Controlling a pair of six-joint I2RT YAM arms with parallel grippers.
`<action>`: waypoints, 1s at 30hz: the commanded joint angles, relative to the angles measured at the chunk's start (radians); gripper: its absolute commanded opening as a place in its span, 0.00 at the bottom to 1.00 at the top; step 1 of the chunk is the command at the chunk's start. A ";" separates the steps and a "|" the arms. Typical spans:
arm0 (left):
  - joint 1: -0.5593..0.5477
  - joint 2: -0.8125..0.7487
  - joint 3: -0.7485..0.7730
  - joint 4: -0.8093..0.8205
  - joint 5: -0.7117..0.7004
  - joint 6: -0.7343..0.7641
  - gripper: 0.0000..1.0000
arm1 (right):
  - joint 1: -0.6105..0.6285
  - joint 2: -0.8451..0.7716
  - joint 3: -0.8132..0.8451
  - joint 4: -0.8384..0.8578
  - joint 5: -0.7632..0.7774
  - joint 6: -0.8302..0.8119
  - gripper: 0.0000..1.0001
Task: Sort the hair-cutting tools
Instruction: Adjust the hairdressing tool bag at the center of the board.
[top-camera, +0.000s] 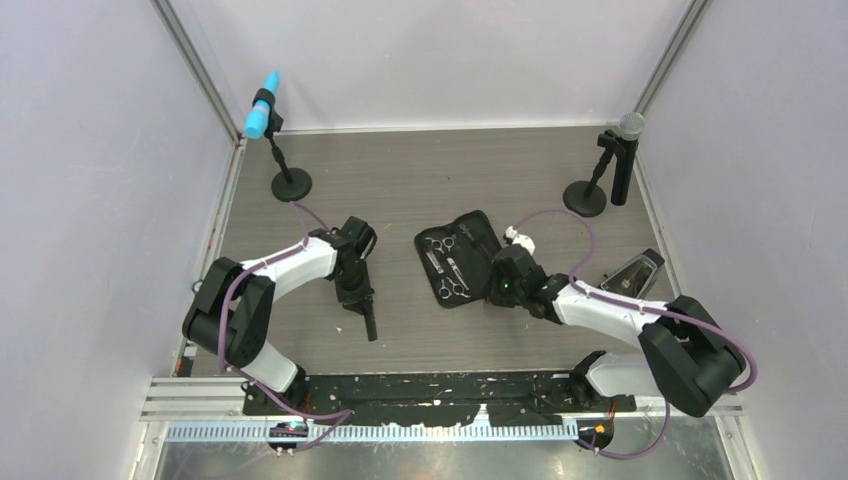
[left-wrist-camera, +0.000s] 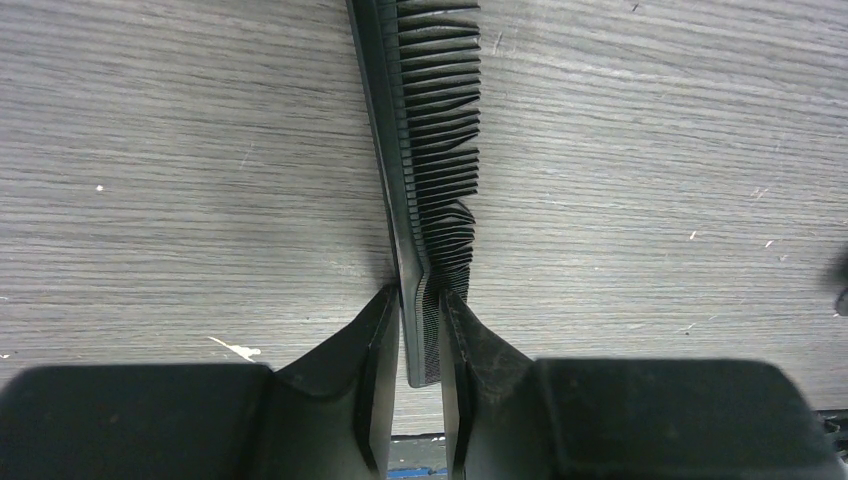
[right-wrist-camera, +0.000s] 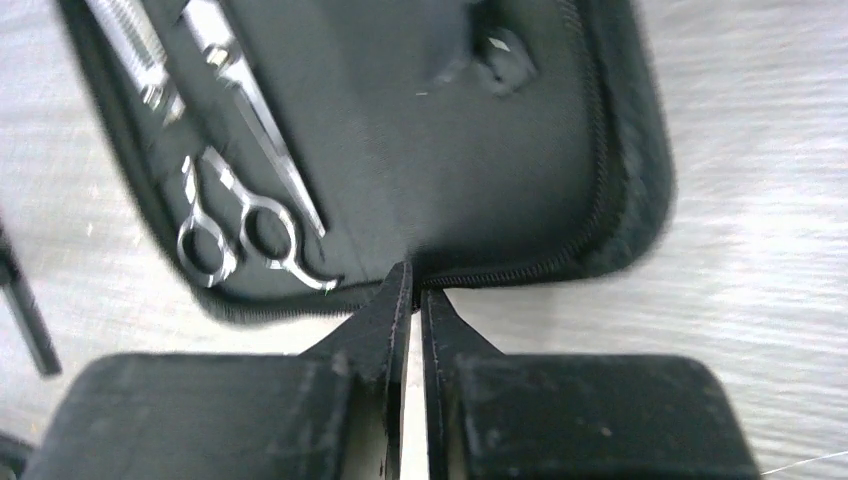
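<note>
A long thin black comb (left-wrist-camera: 428, 150) lies on the wooden table (top-camera: 400, 180), and my left gripper (left-wrist-camera: 415, 292) is shut on its near end, which bends slightly at the pinch. From above, the comb (top-camera: 368, 322) sticks out toward the near edge below the left gripper (top-camera: 353, 295). The black zip case (top-camera: 462, 260) lies open in the middle with two silver scissors (top-camera: 440, 246) inside. In the right wrist view the ring handles of one pair of scissors (right-wrist-camera: 240, 238) show. My right gripper (right-wrist-camera: 415, 278) is shut on the case's zipped edge (right-wrist-camera: 540, 265).
A microphone with a blue cover (top-camera: 262, 118) stands on a round base at the back left. A silver-headed microphone (top-camera: 626, 150) stands at the back right. A flat dark object (top-camera: 638, 272) lies on the table by the right arm. Grey walls close in both sides.
</note>
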 joint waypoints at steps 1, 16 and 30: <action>-0.013 0.023 -0.024 0.018 0.013 0.000 0.22 | 0.113 -0.043 -0.003 -0.040 -0.016 0.077 0.15; -0.021 -0.044 -0.005 0.018 -0.030 0.027 0.13 | 0.252 -0.328 0.191 -0.372 0.161 -0.076 0.59; -0.021 -0.048 -0.001 0.017 -0.036 0.040 0.13 | 0.159 -0.188 0.324 -0.408 0.132 -0.189 0.69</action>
